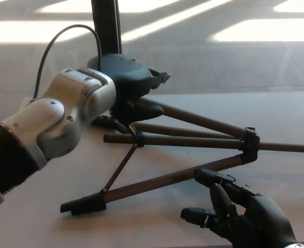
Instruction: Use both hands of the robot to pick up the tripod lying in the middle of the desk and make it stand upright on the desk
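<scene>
Lying on its side across the pale, smooth bench (pixel 48 206), the tripod (pixel 182 140) spreads its brown legs toward the left, their black feet near the bench top. The left hand (pixel 128 85) is still open at the end of the farthest leg, while the right hand (pixel 239 214) rests empty at the near edge, fingers apart. Beyond the bench, sunlight stripes the grey floor (pixel 234 46) around a dark post (pixel 106 26).
</scene>
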Available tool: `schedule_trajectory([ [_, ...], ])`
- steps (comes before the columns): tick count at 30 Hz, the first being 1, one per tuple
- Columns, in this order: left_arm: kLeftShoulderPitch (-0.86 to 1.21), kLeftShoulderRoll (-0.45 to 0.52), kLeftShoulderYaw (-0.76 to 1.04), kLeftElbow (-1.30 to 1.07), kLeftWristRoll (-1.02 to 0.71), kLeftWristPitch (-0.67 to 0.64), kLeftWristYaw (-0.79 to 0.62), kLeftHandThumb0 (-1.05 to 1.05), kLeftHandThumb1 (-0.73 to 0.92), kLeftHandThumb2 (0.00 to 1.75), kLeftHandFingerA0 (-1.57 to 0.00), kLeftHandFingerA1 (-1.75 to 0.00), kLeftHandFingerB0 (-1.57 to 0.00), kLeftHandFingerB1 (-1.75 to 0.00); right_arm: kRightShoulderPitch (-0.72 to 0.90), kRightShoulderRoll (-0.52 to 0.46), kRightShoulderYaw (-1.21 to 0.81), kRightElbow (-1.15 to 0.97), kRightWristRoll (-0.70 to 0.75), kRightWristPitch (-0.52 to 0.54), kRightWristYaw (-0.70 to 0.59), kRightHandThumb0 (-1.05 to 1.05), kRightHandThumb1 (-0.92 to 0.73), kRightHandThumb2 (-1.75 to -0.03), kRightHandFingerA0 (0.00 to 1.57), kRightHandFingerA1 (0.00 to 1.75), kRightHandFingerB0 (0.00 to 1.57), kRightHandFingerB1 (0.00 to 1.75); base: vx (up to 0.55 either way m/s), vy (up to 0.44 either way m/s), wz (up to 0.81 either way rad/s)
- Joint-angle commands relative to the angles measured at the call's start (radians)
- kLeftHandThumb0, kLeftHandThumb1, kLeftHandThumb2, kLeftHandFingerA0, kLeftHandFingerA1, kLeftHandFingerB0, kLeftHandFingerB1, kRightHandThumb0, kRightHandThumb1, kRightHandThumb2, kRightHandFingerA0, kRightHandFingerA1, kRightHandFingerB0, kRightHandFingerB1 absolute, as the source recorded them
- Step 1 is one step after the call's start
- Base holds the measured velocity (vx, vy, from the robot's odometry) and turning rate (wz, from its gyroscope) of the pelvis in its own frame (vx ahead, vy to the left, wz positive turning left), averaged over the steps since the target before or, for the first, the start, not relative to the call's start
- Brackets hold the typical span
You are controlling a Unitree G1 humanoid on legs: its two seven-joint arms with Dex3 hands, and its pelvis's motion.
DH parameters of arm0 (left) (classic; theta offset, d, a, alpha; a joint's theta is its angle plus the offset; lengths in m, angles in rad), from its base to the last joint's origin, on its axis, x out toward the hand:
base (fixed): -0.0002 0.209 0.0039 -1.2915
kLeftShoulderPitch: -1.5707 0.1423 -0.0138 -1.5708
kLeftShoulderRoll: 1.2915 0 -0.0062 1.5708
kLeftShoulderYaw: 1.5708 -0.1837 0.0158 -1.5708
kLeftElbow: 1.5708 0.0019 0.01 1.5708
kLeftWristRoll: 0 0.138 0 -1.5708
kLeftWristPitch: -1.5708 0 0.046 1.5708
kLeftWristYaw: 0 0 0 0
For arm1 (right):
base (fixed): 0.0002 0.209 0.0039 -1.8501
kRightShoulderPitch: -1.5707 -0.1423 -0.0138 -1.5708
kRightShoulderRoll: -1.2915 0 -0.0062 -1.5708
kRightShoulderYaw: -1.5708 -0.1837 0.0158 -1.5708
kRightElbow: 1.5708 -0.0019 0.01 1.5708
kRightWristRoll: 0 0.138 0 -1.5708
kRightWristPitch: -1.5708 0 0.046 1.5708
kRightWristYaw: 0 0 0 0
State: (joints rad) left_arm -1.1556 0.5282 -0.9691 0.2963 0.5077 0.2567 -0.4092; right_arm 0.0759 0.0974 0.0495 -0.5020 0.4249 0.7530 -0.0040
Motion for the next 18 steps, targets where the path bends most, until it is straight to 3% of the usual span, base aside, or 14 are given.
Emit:
schedule_trajectory([
  [1, -0.261, -0.160, -0.288, 0.328, 0.554, -0.084, 0.238, -0.97, 0.53, 1.00, 0.00, -0.15, 0.00, 0.00, 0.084, 0.058, -0.064, 0.057, 0.005, 0.032, -0.084, -0.73, -0.75, -0.62, 0.53, 0.91, 0.47, 0.57, 0.00, 0.000, 0.00],
  [3, -0.279, -0.169, -0.299, 0.345, 0.561, -0.080, 0.263, -0.99, 0.57, 0.98, 0.00, -0.12, -0.13, -0.02, 0.094, 0.058, -0.054, 0.049, -0.006, 0.024, -0.085, -0.72, -0.77, -0.63, 0.51, 0.91, 0.46, 0.56, 0.00, 0.000, 0.00],
  [4, -0.287, -0.175, -0.304, 0.360, 0.560, -0.081, 0.279, -0.95, 0.55, 0.98, 0.00, -0.16, -0.11, -0.08, 0.096, 0.058, -0.054, 0.047, -0.005, 0.025, -0.084, -0.72, -0.77, -0.62, 0.50, 0.92, 0.46, 0.56, 0.00, 0.000, 0.00],
  [7, -0.301, -0.196, -0.320, 0.407, 0.555, -0.064, 0.305, -0.96, 0.55, 0.97, 0.00, -0.13, -0.13, -0.03, 0.103, 0.075, -0.062, 0.044, 0.008, 0.020, -0.085, -0.70, -0.77, -0.63, 0.48, 0.91, 0.46, 0.54, 0.00, 0.000, 0.00],
  [8, -0.297, -0.204, -0.319, 0.421, 0.545, -0.058, 0.321, -0.93, 0.54, 0.95, 0.00, -0.15, -0.12, -0.10, 0.105, 0.073, -0.060, 0.044, 0.008, 0.019, -0.079, -0.71, -0.78, -0.63, 0.47, 0.91, 0.44, 0.54, 0.00, 0.000, 0.00],
  [9, -0.288, -0.208, -0.316, 0.429, 0.536, -0.054, 0.345, -0.82, 0.60, 0.60, 0.00, -0.16, 0.00, -0.33, 0.110, 0.071, -0.052, 0.039, 0.001, 0.017, -0.080, -0.71, -0.78, -0.63, 0.48, 0.90, 0.45, 0.53, 0.00, 0.000, 0.00],
  [10, -0.283, -0.210, -0.319, 0.434, 0.532, -0.054, 0.354, -0.88, 0.50, 0.89, 0.00, -0.14, -0.10, -0.22, 0.111, 0.071, -0.050, 0.038, -0.002, 0.019, -0.081, -0.72, -0.77, -0.63, 0.48, 0.89, 0.45, 0.54, 0.00, 0.000, 0.00],
  [12, -0.279, -0.215, -0.320, 0.445, 0.525, -0.048, 0.368, -0.84, 0.47, 0.85, 0.00, -0.14, -0.03, -0.26, 0.110, 0.072, -0.047, 0.039, -0.005, 0.016, -0.081, -0.72, -0.77, -0.63, 0.49, 0.90, 0.45, 0.53, 0.00, 0.000, 0.00],
  [13, -0.268, -0.219, -0.330, 0.453, 0.534, -0.036, 0.388, -0.68, 0.57, 0.60, 0.00, -0.37, -0.08, -0.35, 0.113, 0.072, -0.044, 0.040, -0.007, 0.012, -0.079, -0.71, -0.78, -0.63, 0.48, 0.88, 0.45, 0.53, 0.00, 0.000, 0.00],
  [14, -0.267, -0.223, -0.337, 0.460, 0.538, -0.033, 0.397, -0.68, 0.57, 0.60, 0.00, -0.37, -0.08, -0.35, 0.113, 0.073, -0.044, 0.040, -0.008, 0.010, -0.078, -0.71, -0.78, -0.63, 0.48, 0.88, 0.45, 0.53, 0.00, 0.000, 0.00],
  [15, -0.265, -0.228, -0.348, 0.464, 0.549, -0.022, 0.389, -0.79, 0.47, 0.88, -0.02, -0.33, -0.04, -0.39, 0.114, 0.074, -0.043, 0.043, -0.010, 0.007, -0.079, -0.71, -0.77, -0.63, 0.50, 0.88, 0.46, 0.53, 0.00, 0.000, 0.00],
  [18, -0.247, -0.238, -0.382, 0.465, 0.582, 0.007, 0.382, -0.73, 0.42, 0.82, -0.02, -0.39, -0.07, -0.38, 0.109, 0.078, -0.047, 0.049, -0.008, 0.006, -0.078, -0.72, -0.76, -0.63, 0.50, 0.88, 0.47, 0.53, 0.00, 0.000, 0.00],
])
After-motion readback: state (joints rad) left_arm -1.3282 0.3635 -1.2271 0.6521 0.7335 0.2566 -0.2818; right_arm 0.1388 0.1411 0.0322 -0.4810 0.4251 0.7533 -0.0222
